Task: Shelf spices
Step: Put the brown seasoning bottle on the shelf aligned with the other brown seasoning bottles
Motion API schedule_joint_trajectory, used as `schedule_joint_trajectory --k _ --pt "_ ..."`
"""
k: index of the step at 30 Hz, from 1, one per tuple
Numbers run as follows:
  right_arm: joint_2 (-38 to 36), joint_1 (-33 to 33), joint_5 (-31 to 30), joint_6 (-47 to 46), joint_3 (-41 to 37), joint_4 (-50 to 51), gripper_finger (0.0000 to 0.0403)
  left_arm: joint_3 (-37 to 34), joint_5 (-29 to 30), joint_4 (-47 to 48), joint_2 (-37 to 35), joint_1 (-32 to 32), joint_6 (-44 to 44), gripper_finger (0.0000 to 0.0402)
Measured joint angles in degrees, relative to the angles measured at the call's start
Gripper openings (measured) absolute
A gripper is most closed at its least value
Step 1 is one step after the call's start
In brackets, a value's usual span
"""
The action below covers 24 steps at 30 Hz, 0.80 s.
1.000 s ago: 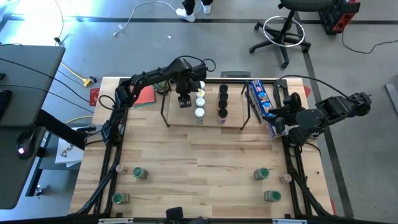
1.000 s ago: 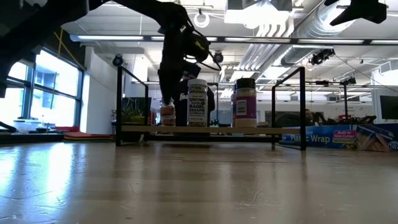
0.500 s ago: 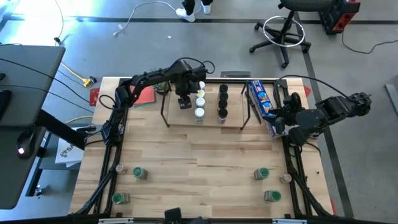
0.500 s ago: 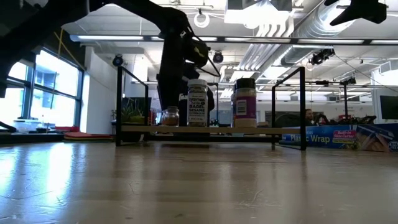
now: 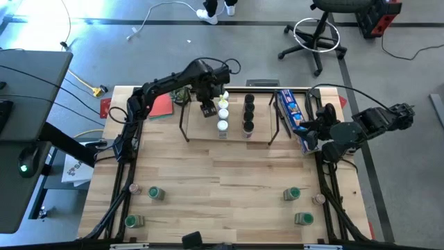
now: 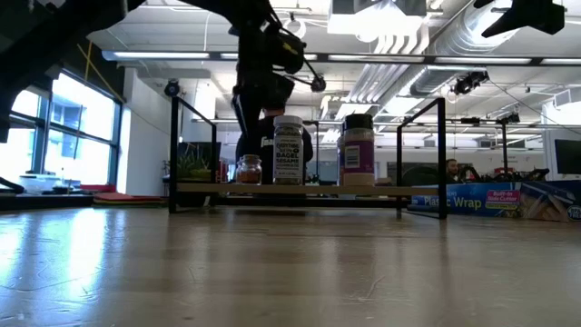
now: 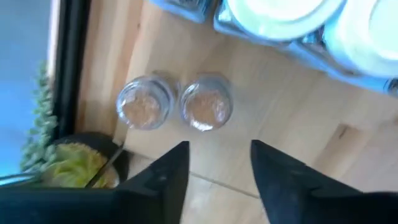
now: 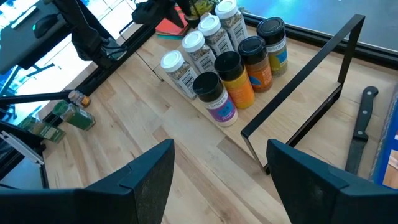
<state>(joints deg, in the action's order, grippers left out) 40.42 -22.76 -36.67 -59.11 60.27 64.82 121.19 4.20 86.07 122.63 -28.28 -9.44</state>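
The left gripper (image 5: 208,109) hangs above the shelf (image 5: 236,132) at the tabletop's far edge, jaws apart and empty; lift straight up, clear of the small amber-filled jars (image 7: 206,104). The right gripper (image 5: 310,136) waits open.

Top-down: the shelf (image 5: 227,132) sits at upper centre, fenced by a black wire frame (image 5: 184,125). Its middle holds white-lidded jars (image 5: 223,114) and black-lidded jars (image 5: 248,111), its right end looks bare. A blue box (image 5: 291,112) lies just right. The tabletop (image 5: 222,180) below is open, with green-lidded jars (image 5: 154,193) near the lower corners.
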Motion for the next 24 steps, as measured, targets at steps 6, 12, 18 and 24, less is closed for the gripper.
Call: schedule_joint_trajectory --k 6,12,18,24 --pt "0.00 0.00 0.00 0.00 0.00 0.00 0.0249 -0.13 -2.44 -3.45 0.82 -1.71 0.36 0.0069" --pt "0.00 0.00 0.00 -0.42 0.00 -0.02 0.0249 -0.13 -3.23 -4.93 2.39 -2.58 -0.68 0.0008" --pt "0.00 0.01 0.00 -0.42 0.00 -0.95 0.0249 -0.13 -4.81 -3.22 4.49 -2.85 -1.63 0.0004" --pt "0.02 0.00 0.00 -0.42 0.00 -1.05 0.0249 -0.13 -3.09 -1.60 4.68 -2.84 -3.11 0.0001"
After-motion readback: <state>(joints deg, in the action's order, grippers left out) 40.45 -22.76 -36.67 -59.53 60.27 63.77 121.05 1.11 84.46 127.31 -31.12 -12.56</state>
